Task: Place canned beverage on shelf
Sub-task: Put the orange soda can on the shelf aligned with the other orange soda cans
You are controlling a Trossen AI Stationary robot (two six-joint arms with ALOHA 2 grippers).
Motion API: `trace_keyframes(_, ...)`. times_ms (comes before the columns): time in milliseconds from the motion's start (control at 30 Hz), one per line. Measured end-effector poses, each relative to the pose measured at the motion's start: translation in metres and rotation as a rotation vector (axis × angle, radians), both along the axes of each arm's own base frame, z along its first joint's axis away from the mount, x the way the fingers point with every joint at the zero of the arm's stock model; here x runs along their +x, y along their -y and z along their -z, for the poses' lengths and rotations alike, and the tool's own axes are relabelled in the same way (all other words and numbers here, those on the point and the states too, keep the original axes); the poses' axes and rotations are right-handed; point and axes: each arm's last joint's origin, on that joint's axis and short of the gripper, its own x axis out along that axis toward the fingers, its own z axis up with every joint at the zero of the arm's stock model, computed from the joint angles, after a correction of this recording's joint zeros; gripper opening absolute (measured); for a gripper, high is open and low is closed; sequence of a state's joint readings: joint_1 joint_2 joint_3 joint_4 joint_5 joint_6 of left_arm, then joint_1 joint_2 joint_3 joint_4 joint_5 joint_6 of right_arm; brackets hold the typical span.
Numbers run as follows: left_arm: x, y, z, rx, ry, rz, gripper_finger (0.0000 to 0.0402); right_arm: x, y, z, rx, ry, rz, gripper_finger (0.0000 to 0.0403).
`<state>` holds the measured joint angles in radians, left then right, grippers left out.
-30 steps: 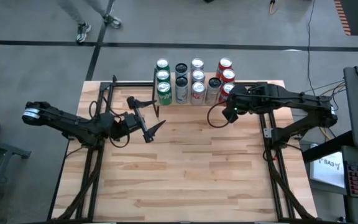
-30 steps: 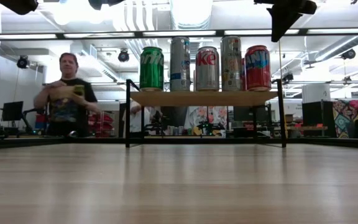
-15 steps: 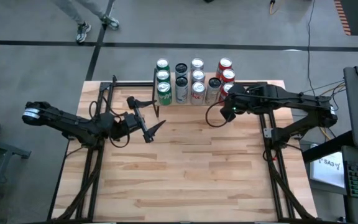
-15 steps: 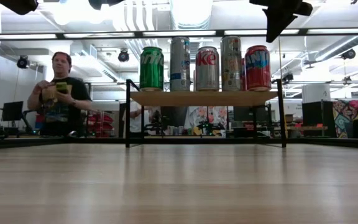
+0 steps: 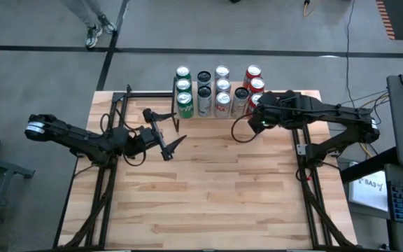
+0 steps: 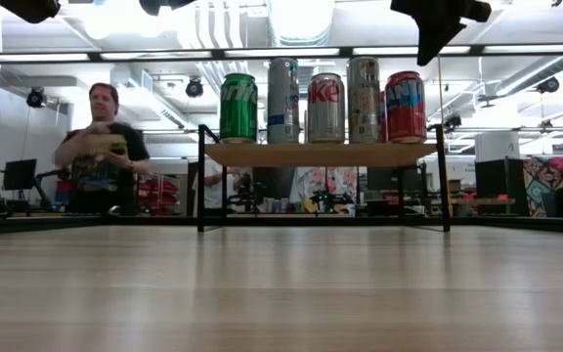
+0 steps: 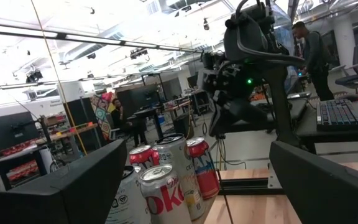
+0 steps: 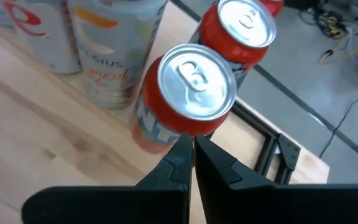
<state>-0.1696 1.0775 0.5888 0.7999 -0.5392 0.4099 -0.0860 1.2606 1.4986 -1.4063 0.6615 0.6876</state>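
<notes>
Right gripper (image 8: 192, 146), fingers together, hangs above the red can (image 8: 188, 93) on the crowded shelf (image 6: 321, 154); left gripper (image 5: 165, 136) gapes nearby.

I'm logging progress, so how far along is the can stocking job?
Mostly done, it seems: the low wood-topped shelf with black legs is packed with upright cans, including the red can at its right end. Nothing is in hand: the right gripper is shut and empty beside that can, the left gripper open. No loose cans show.
</notes>
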Motion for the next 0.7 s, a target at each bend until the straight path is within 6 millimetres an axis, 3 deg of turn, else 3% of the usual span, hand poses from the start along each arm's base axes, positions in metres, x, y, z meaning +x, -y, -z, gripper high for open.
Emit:
trace_keyframes(267, 0.0, 0.0, 0.0, 0.0, 0.0, 0.0, 0.0382, -0.002, 0.0, -0.0015, -0.009, 0.002, -0.002, 0.0009)
trace_keyframes(500, 0.0, 0.0, 0.0, 0.0, 0.0, 0.0, 0.0381, -0.0084, -0.0054, -0.0046, 0.187, 0.054, -0.072, 0.0009)
trace_keyframes(700, 0.0, 0.0, -0.0001, 0.0, 0.001, 0.0, 0.0382, -0.0062, -0.0013, -0.0045, 0.102, 0.072, -0.038, 0.0009)
